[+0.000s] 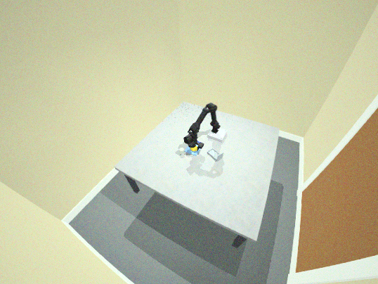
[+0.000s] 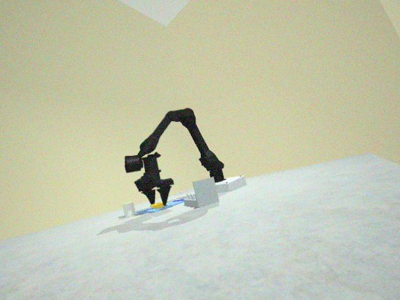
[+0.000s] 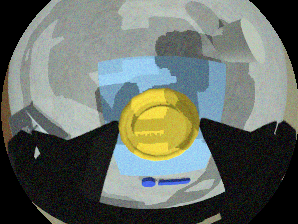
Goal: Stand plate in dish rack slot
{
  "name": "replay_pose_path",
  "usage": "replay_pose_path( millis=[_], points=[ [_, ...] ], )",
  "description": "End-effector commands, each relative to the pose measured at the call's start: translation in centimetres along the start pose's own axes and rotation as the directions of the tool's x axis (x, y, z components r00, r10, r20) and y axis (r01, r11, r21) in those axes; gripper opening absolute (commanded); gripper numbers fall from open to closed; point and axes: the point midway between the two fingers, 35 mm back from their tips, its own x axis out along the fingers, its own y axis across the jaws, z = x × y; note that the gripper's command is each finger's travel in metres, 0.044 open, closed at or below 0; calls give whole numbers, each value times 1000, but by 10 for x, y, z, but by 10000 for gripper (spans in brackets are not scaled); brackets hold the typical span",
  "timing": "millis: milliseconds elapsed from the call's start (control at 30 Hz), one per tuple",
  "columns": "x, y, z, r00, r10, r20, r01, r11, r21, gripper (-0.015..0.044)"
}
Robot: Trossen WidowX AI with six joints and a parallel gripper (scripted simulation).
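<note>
In the exterior view, the pale tabletop [image 1: 239,186] [image 2: 223,252] [image 3: 75,75] is seen nearest, with the grey dish rack [image 1: 213,154] [image 2: 205,193] [image 3: 25,116] set on it, its upright panel turned toward the viewer. Beyond the panel, low rails are partly shown. Off to one side, a whitish cup [image 1: 181,150] [image 2: 128,209] [image 3: 254,40] is placed near the light-blue mat [image 1: 188,151] [image 2: 149,210] [image 3: 135,65]. The yellow plate [image 1: 193,149] [image 2: 157,205] [image 3: 160,125] is laid flat over the mat, outside the rack. It is straddled by the open gripper [image 1: 195,146] [image 2: 158,203] [image 3: 159,121], pointed downward, and is not gripped; whether either fingertip is touched by the rim cannot be told. Just beside the mat, a slim blue object [image 2: 178,200] [image 3: 174,181] is seen. Farther back, the black arm [image 1: 201,116] [image 2: 160,130] is carried by a white base [image 1: 221,137] [image 2: 236,183].
</note>
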Motion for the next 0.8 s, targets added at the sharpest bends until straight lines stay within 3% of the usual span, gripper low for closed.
replay_pose_path(
  millis=[0, 133, 467, 767],
  points=[
    [3, 1, -2, 1000, 5, -7, -5, 1000, 5, 400],
    [3, 1, -2, 1000, 5, -7, -5, 1000, 5, 400],
    [3, 1, -2, 1000, 5, -7, -5, 1000, 5, 333],
    [-27, -2, 6, 1000, 5, -6, -5, 1000, 4, 97]
  ],
)
